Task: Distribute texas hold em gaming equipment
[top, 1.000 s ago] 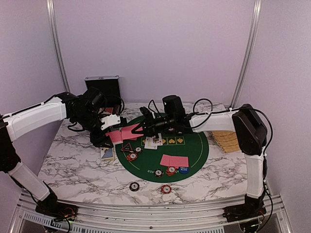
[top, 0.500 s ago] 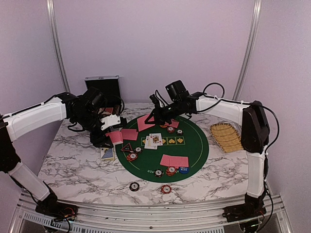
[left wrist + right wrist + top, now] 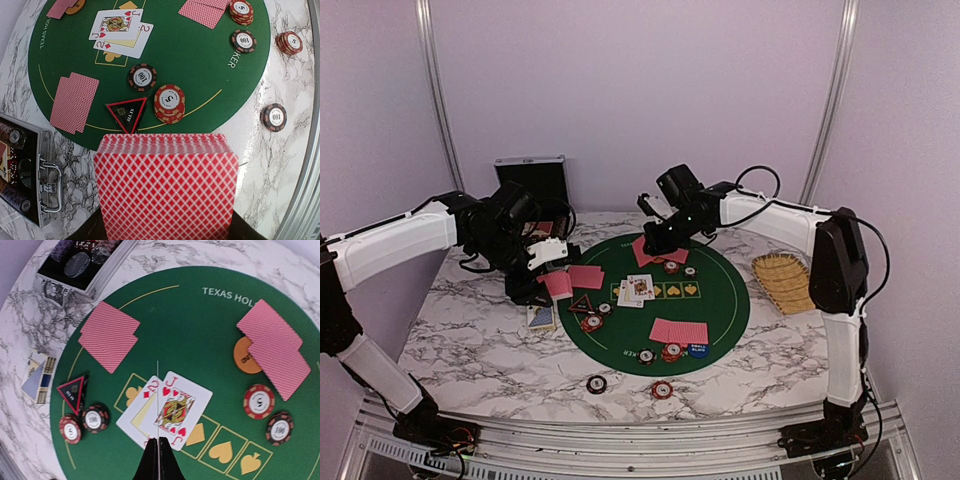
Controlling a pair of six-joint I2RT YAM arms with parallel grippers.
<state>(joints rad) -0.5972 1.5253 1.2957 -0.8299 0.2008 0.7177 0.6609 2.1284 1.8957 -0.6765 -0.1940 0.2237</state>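
Observation:
My left gripper point(image 3: 548, 272) holds a deck of red-backed cards point(image 3: 166, 185) above the green mat's left edge point(image 3: 725, 300). My right gripper point(image 3: 157, 444) is shut on one card, seen edge-on point(image 3: 157, 390), over the mat's far side point(image 3: 656, 240). A face-up jack and two point(image 3: 172, 407) lie mid-mat. Face-down pairs lie left point(image 3: 109, 335), far point(image 3: 274, 347) and near point(image 3: 678, 330). A triangular marker point(image 3: 127, 111), a red chip stack point(image 3: 169, 102) and a black chip point(image 3: 142, 76) sit by the left pair. An orange disc point(image 3: 244, 357) and a blue disc point(image 3: 698, 349) lie on the mat.
A black metal-edged case point(image 3: 85, 260) lies open with chips at the back left. A straw basket point(image 3: 785, 280) stands right of the mat. Two chips point(image 3: 596, 383) point(image 3: 662, 389) lie on the marble near the front edge. A small printed card point(image 3: 541, 316) lies left of the mat.
My right gripper has carried a red-backed card from beside the deck across to the far side of the mat. The left arm and deck have stayed still.

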